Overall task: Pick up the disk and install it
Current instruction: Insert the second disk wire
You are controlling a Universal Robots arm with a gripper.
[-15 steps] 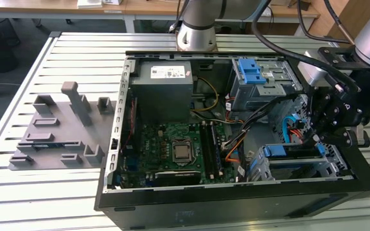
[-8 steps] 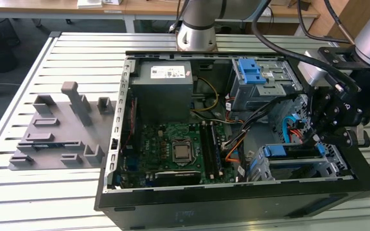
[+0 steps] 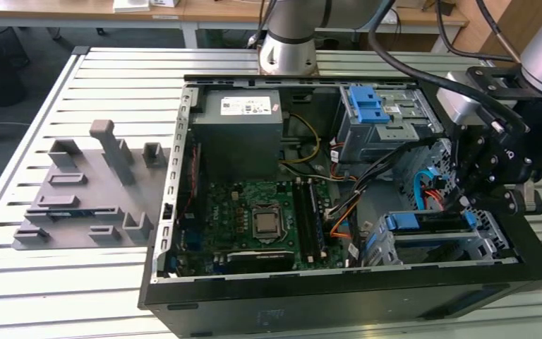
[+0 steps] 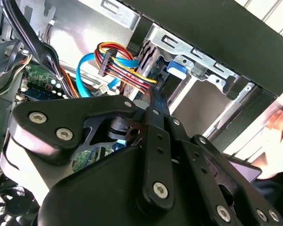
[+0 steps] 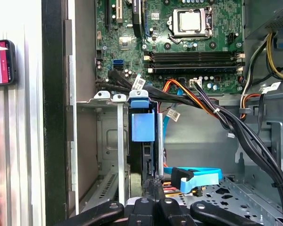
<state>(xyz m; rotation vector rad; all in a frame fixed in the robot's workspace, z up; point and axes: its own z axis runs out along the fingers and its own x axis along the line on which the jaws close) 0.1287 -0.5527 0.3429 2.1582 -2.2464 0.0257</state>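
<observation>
On slatted table [image 3: 26,282], computer case [image 3: 346,296] (open)

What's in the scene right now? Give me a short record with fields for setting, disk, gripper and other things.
setting: open computer case lying on a slatted table
disk: the disk appears to stand on edge inside the silver drive cage, its blue frame end toward the motherboard
gripper: the gripper is inside the case, close to the disk's other end, next to the orange and blue cables
other: grey fixture block at the exterior view's left
</observation>
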